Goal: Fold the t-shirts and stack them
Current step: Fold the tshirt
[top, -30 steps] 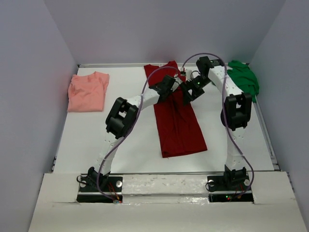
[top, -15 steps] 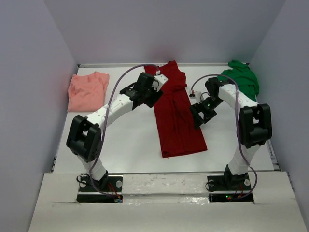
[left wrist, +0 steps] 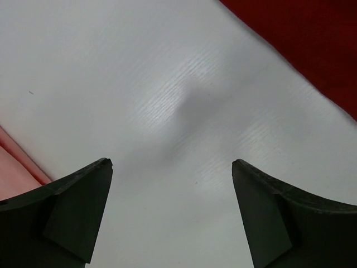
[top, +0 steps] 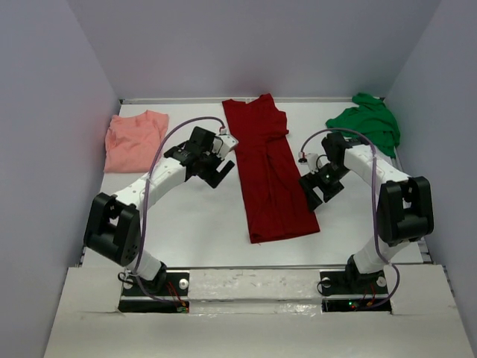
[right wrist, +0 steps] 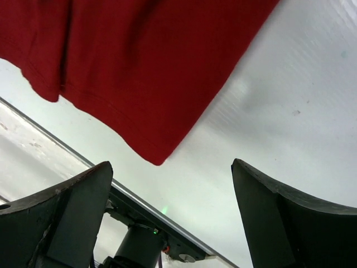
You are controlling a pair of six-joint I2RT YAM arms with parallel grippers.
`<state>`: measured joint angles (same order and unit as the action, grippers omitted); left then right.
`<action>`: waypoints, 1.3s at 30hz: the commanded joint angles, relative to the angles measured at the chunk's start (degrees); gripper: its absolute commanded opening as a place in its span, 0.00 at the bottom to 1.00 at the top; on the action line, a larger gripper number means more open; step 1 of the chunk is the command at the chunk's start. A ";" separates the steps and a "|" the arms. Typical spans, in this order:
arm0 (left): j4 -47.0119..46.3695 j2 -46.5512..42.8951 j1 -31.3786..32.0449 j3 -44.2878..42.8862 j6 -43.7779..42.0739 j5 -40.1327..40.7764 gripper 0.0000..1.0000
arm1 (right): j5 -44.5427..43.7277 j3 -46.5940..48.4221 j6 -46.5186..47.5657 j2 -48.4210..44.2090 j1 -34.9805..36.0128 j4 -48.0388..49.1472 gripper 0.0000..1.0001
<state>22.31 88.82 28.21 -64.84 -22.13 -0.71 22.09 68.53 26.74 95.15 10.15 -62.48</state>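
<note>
Dark red t-shirt (top: pixel 270 175) lies flat mid-tabletop (top: pixel 201 216), folded lengthwise into a narrow strip. Its long axis runs from the far edge toward the arm bases, and the near hem drifts slightly right. Salmon-pink t-shirt (top: pixel 134 140) sits far left and the green t-shirt (top: pixel 369 123) is bunched far right, both well apart from the red one. The strip lies between the two arms. The left jaws stand just left of its far half, spread wide and empty over bare tabletop. The right jaws stand just beside its right edge, nearer the hem, also spread wide and holding nothing. Judgement: the next fold is likely end-to-end across the long axis, and the right arm (top: pixel 365 160) is closer to the near hem corner. Unclear: jaw height above the tabletop, whether the folded layers sit even, and any collar detail. The left wrist view catches only corners of red and salmon cloth.
</note>
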 commanded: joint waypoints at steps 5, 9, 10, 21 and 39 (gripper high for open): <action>9.31 -7.96 0.36 0.06 -3.44 -19.48 0.99 | -3.89 -3.75 0.15 -2.87 -0.31 1.22 0.86; 15.91 -5.59 1.15 -0.11 -6.95 -26.97 0.97 | -2.93 -4.02 -0.64 -1.73 -0.31 1.66 0.84; 17.75 -5.24 2.19 -0.03 -7.66 -27.58 0.97 | -2.32 -3.93 -1.07 -0.94 -0.31 1.66 0.83; 14.70 0.20 12.11 3.05 -7.23 -29.96 0.98 | 1.38 -2.88 -3.89 3.28 -0.31 2.89 0.77; 6.87 13.49 20.31 1.29 -4.15 -33.91 0.79 | 1.56 -2.70 -6.53 6.97 -0.31 4.21 0.72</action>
<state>29.21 102.06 47.22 -63.29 -27.46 -32.34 23.00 64.45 20.82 102.56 10.13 -59.31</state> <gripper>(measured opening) 0.795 0.721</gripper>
